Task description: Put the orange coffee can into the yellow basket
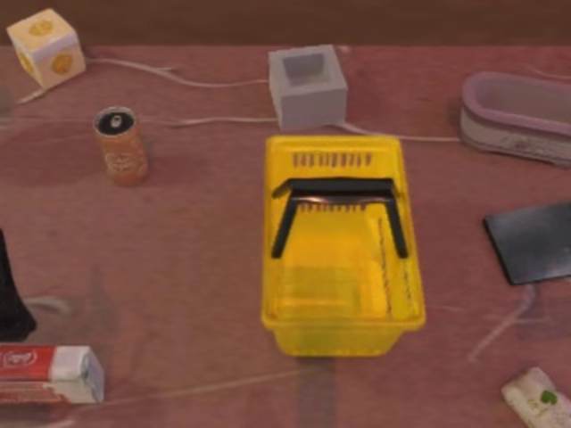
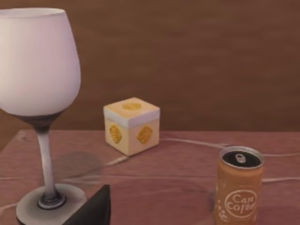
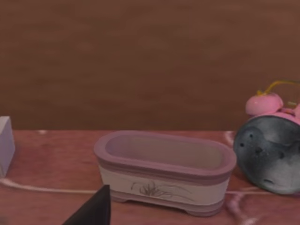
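The orange coffee can [image 1: 120,145] stands upright on the table's left side, far from the yellow basket [image 1: 278,294], which sits at the middle with its black handle [image 1: 337,189] folded across it. In the left wrist view the can [image 2: 238,190] stands ahead and apart from my left gripper, of which one dark fingertip [image 2: 96,208] shows with bare table beside it, so it is open. My left arm [image 1: 11,294] is parked at the left edge. My right gripper shows one fingertip [image 3: 93,211] the same way, open and holding nothing.
A grey square box [image 1: 308,85] stands behind the basket, and a purple-rimmed tray [image 1: 517,116] at the back right. A cream cube [image 1: 46,46] and a wine glass [image 2: 40,84] stand near the can. A red-and-white carton [image 1: 49,373], a black pad [image 1: 533,241] and a white packet [image 1: 540,401] lie around.
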You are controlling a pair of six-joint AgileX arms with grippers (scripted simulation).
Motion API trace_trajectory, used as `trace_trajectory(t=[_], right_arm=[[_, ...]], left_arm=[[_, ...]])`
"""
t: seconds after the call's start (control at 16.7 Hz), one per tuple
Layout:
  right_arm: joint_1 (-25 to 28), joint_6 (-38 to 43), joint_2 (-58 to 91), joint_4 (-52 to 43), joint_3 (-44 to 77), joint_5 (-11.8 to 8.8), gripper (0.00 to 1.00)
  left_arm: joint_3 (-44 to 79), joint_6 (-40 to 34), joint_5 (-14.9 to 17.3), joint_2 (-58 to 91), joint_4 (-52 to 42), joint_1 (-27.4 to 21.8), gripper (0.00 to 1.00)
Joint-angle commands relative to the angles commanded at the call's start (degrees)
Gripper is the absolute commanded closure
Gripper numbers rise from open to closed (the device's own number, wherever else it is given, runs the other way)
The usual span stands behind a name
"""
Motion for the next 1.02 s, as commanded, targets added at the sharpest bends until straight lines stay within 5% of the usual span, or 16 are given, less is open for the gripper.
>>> trace_trajectory(t=[0.48, 1.02], right_arm=[[0.0, 0.0, 0.0, 0.0, 0.0, 0.0, 0.0], [0.0, 0.0, 0.0, 0.0, 0.0, 0.0, 0.0]], left_arm=[[11.17, 2.13, 0.41, 9.43, -5.37, -0.84, 0.0], [55.21, 12.17, 1.07, 50.74, -29.73, -3.37, 0.0]])
